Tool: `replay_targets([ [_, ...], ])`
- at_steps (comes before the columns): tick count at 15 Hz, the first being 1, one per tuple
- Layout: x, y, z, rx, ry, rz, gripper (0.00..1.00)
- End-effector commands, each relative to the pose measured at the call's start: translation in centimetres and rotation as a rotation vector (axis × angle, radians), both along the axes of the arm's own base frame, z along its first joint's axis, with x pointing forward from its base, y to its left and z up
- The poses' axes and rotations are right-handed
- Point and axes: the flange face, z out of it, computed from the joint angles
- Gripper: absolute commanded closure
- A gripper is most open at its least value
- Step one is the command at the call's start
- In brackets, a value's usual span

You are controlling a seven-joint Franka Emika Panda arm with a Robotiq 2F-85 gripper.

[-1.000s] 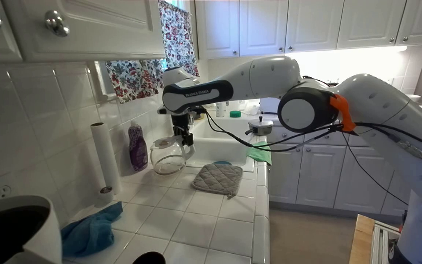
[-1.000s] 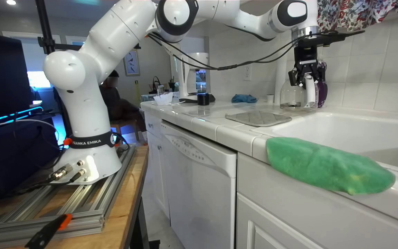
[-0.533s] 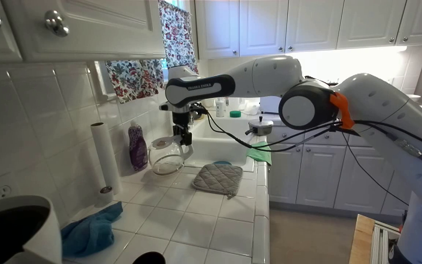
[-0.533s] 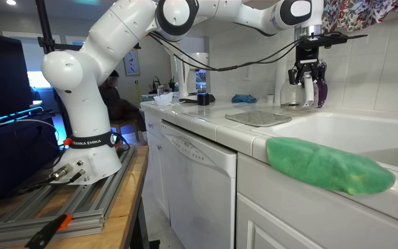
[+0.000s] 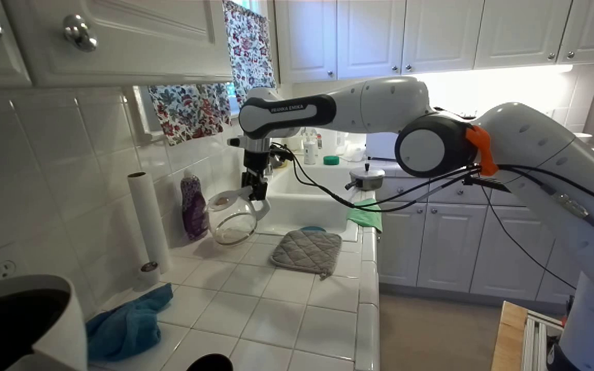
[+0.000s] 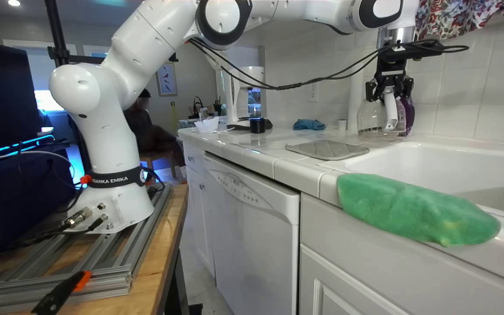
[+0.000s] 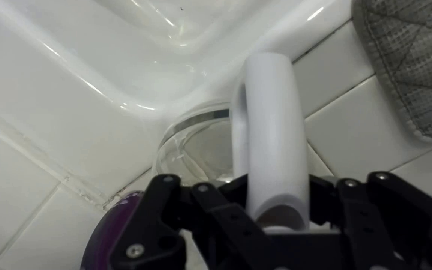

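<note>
Gripper (image 7: 278, 191) parted only by the clamped handle (image 7: 276, 131); tilted carafe (image 5: 232, 219) at 3 o'clock from the purple bottle (image 5: 194, 208) in an exterior view. Slow travel clear of the bottle should prevent knocks.

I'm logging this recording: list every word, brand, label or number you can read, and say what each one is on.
"FRANKA EMIKA": long black stripe on the white robot arm.
"RANKA EMIKA": black band around the arm's rounded white base; the word's start is unclear.
Too small to read: markings on the control panel of the white dishwasher.
No wording legible: purple patterned bottle; clear glass coffee pot with a white handle.
</note>
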Motion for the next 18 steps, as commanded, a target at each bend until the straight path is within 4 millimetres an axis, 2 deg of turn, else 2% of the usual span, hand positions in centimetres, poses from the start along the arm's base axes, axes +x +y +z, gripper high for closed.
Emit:
replay_targets([
  [1,0.1,-0.5,1.6,0.098,-0.028,0.002,1.0],
  [5,0.2,-1.0,2.0,0.139,-0.033,-0.013,1.0],
  [13,0.2,-1.6,0.8,-0.025,-0.003,-0.075,1.0],
  [18,0.0,-1.2,-0.9,-0.144,0.046,-0.084,1.0],
])
